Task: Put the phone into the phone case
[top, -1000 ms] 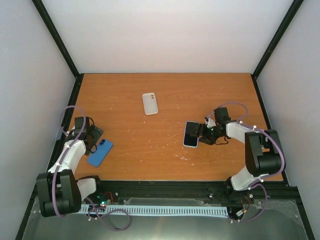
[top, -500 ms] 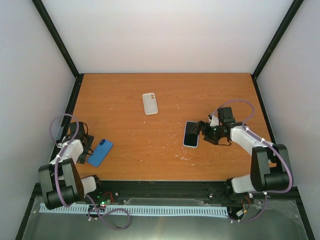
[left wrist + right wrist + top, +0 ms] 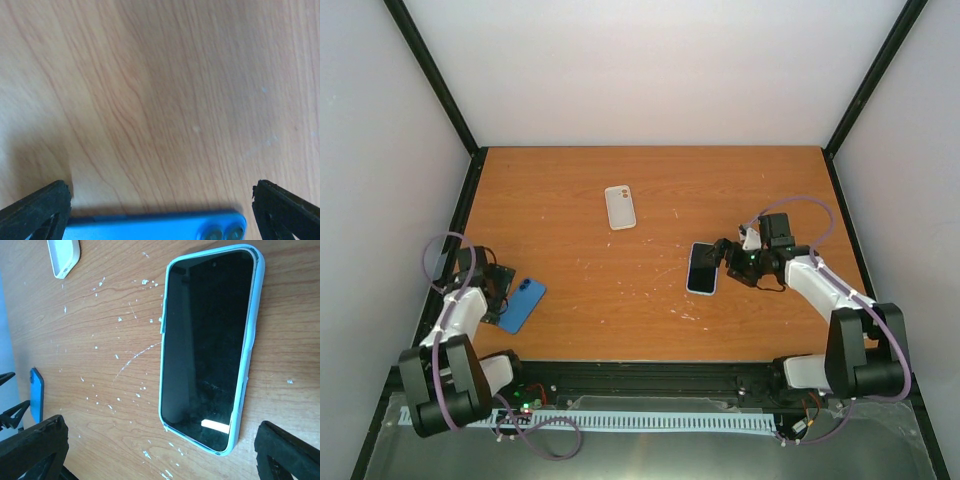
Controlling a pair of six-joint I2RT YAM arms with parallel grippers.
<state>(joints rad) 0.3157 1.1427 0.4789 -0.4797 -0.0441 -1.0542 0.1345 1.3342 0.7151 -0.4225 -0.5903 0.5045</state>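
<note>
Well, nearest me the left gripper (image 3: 503, 288) is spread wide and empty, right at the darker blue case; the right gripper (image 3: 724, 259), wide too, is just right of the phone (image 3: 207, 345), lying near-to-far inside the phone case (image 3: 248, 342)

a darker blue case (image 3: 155, 227), perhaps a phone's back, lies flat between the left fingers (image 3: 35, 212). a white case (image 3: 64, 255) sits well beyond the right fingers (image 3: 32, 445), on the scuffed wooden table (image 3: 570, 270).
</note>
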